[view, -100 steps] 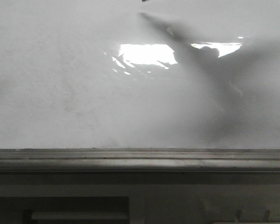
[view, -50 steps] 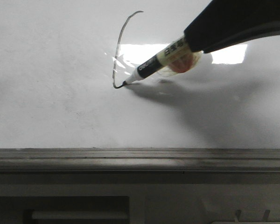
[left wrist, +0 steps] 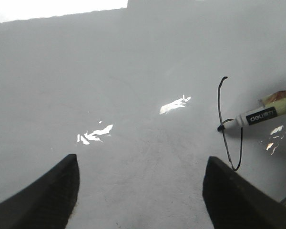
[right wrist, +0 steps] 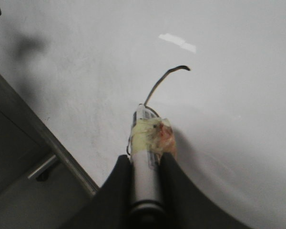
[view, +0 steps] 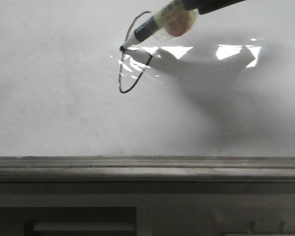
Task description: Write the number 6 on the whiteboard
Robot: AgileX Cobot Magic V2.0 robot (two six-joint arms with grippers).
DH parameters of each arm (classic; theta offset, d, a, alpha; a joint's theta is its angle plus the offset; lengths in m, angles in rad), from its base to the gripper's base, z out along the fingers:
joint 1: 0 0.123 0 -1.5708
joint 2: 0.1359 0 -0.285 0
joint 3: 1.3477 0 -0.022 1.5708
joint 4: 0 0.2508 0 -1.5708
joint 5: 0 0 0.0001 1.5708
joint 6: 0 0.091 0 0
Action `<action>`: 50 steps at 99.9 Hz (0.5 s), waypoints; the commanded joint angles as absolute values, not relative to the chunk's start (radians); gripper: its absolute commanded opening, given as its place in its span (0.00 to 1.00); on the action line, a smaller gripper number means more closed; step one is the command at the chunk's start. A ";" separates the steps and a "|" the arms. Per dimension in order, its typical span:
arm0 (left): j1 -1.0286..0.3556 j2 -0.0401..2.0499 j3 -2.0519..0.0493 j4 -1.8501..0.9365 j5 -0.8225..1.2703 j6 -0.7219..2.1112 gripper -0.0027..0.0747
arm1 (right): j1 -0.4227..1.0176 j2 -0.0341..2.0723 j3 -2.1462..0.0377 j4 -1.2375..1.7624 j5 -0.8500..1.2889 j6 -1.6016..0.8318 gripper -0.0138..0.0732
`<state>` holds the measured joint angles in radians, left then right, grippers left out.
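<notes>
The whiteboard [view: 64, 108] fills the upper part of the front view. The number 6 [view: 120, 91] is a thin black stroke: a tall curve with a narrow loop at its lower part. My right gripper [view: 199, 5] is shut on the white marker pen [view: 157, 23], whose black tip touches the stroke at the loop's upper left. In the right wrist view, the gripper [right wrist: 144, 160] clamps the taped marker [right wrist: 145, 136], with the stroke [right wrist: 164, 78] beyond it. My left gripper [left wrist: 141, 160] is open and empty over bare board [left wrist: 133, 71]; the stroke [left wrist: 219, 100] and marker [left wrist: 257, 116] show beside it.
A grey metal rail [view: 137, 169] runs along the board's bottom edge, also in the right wrist view [right wrist: 47, 138]. Bright light reflections [view: 231, 51] lie on the board under the marker's shadow.
The marker came into view, drew the long curve downward, then swept right and back up, forming the loop. Its tip now sits higher, on the curve.
</notes>
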<state>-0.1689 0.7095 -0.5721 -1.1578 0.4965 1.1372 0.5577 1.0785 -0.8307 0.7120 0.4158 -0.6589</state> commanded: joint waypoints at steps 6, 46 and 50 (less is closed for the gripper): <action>-0.165 0.705 -0.601 -1.202 0.523 1.158 0.67 | 0.561 1.046 -0.907 0.702 0.475 -0.669 0.11; -0.329 0.793 -0.623 -1.423 0.743 1.453 0.53 | 0.527 1.064 -1.027 0.698 0.827 -0.669 0.11; -0.360 0.816 -0.632 -1.423 0.741 1.453 0.52 | 0.527 1.079 -1.045 0.700 0.840 -0.669 0.11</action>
